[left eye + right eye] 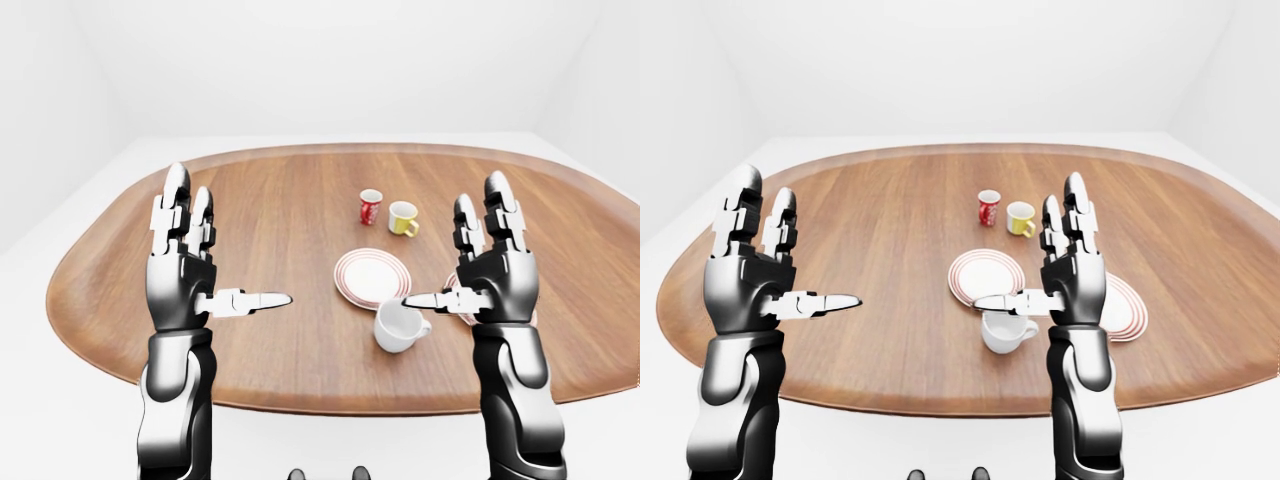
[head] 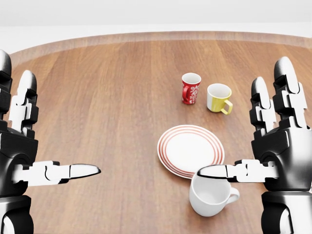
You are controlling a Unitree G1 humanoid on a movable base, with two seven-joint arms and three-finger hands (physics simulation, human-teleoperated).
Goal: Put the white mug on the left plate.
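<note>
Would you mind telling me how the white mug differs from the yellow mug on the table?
The white mug is plain white and clearly bigger; the yellow mug is yellow outside, pale inside. In the head view the white mug stands just below the left plate, under the right hand's fingers; the yellow mug stands above the plate, beside the red mug. Both are upright, handles pointing right.
</note>
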